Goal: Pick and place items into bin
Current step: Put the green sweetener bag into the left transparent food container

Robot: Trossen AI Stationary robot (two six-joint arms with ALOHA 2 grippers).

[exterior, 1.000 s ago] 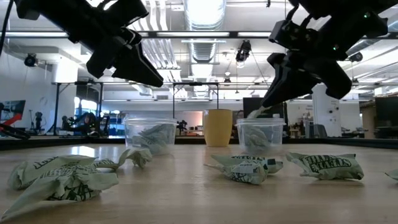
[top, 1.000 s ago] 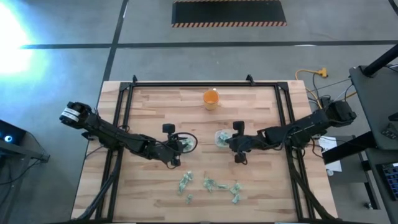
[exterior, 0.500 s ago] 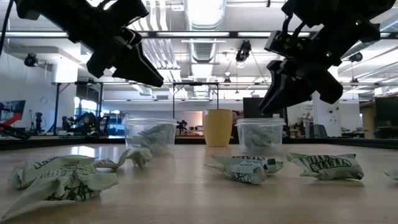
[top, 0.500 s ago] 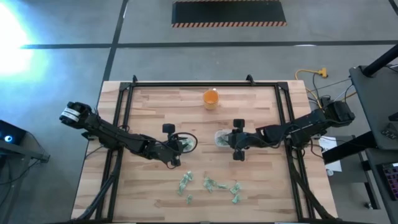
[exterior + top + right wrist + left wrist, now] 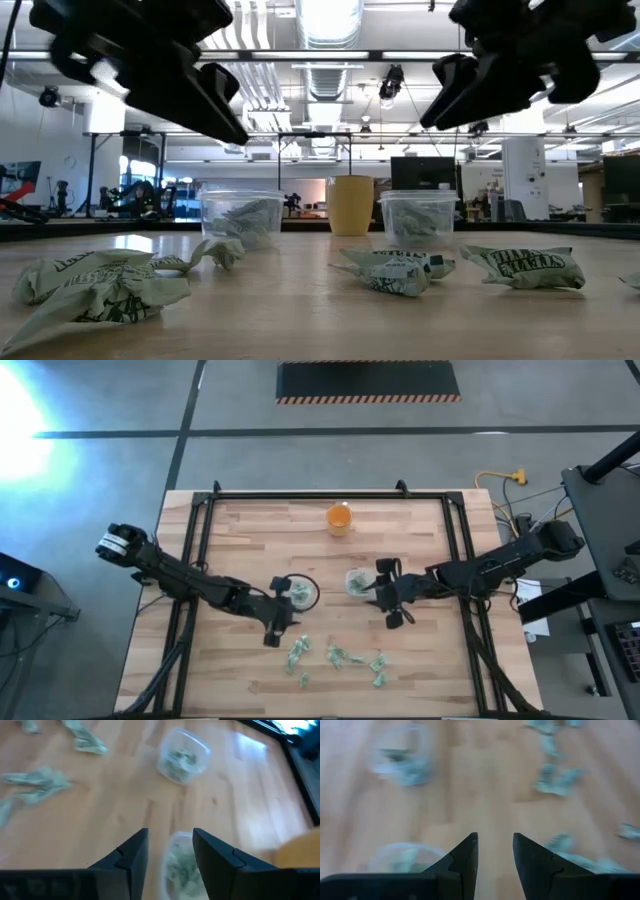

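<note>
We see a wooden surface (image 5: 250, 540) from above, with two dark arms reaching in from the sides. The left pincer (image 5: 278, 622) hangs a little above the wood, just at 7 o'clock from the left clear tub (image 5: 297, 591). Its two fingers (image 5: 465, 860) stand apart with nothing between them, so it is let go and empty. The right pincer (image 5: 392, 594) hangs just at 4 o'clock from the right clear tub (image 5: 357, 582). Its fingers (image 5: 131, 854) are spread too, and they hold nothing. Each tub has some wrinkly pale green pieces inside, and we can see them through the clear walls in the low view, in the left tub (image 5: 241, 217) and the right tub (image 5: 416, 216). The other wrinkly pieces (image 5: 338, 657) lie loose on the wood at 6 o'clock from the tubs, near the front edge of the surface. In the low view, one big crumpled piece (image 5: 95, 283) lies close to the camera, and two more (image 5: 395, 270) lie side by side further along. An orange cup (image 5: 339, 518) stands upright at 12 o'clock from the tubs, well apart from them and from both pincers.
</note>
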